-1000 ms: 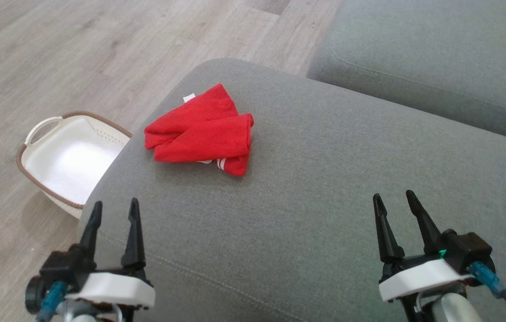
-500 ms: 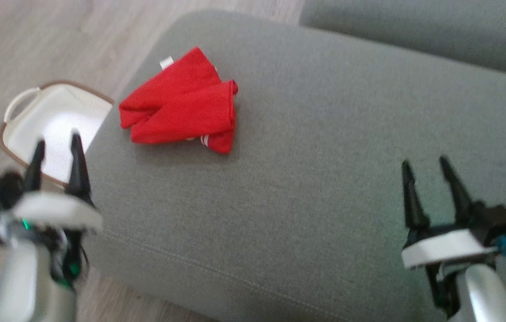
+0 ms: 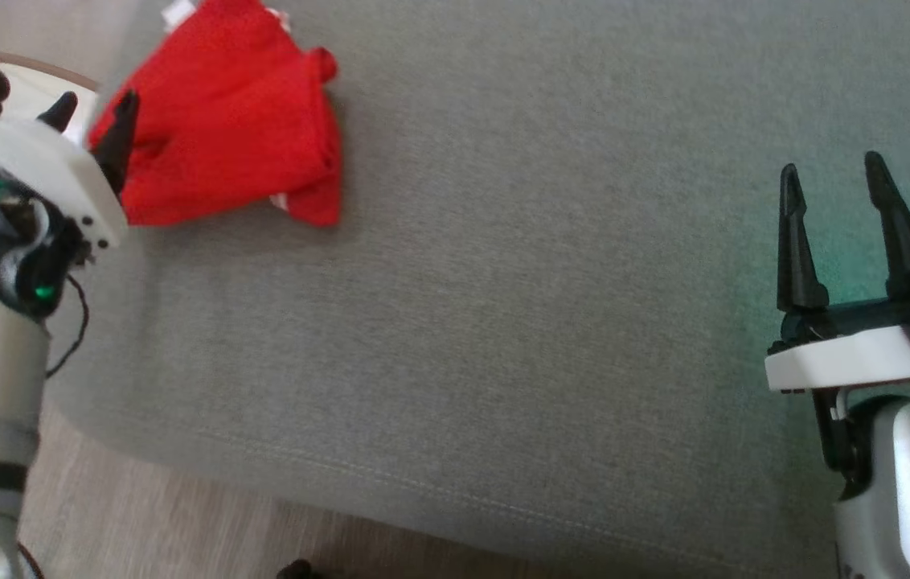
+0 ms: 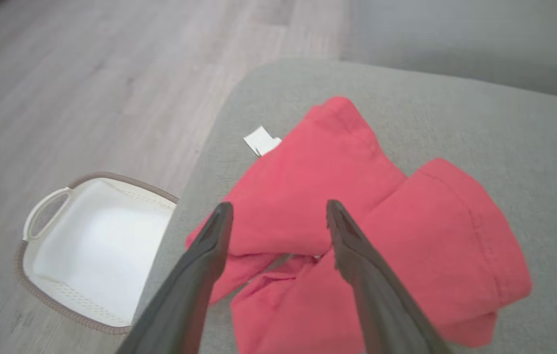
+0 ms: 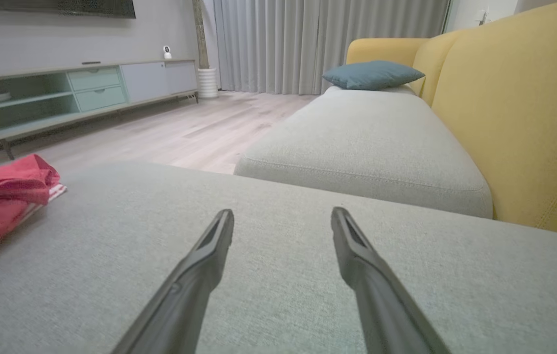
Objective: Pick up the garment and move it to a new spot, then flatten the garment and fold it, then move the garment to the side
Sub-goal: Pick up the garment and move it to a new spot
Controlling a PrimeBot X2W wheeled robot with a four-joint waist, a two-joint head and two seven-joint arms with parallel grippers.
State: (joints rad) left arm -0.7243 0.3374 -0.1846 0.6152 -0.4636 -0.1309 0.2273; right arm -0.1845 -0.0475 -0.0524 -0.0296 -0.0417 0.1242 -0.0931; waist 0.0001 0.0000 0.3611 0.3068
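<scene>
the head view looks steeply down on the grey cushion (image 3: 503, 322) from close above, a strip of floor (image 3: 182, 531) at the bottom. the left wrist view tilts forward and down from just over the red garment (image 4: 283, 187), which the head view has at its upper left. the right wrist view sits low over the same cushion, facing level across the room to the curtains (image 5: 308, 44), the garment at its left edge.

No legible writing, even on the garment's (image 4: 288, 196) white tag (image 4: 261, 140).

Red garment (image 3: 222, 121), grey cushion (image 3: 543, 281), white basket (image 4: 96, 260)
</scene>
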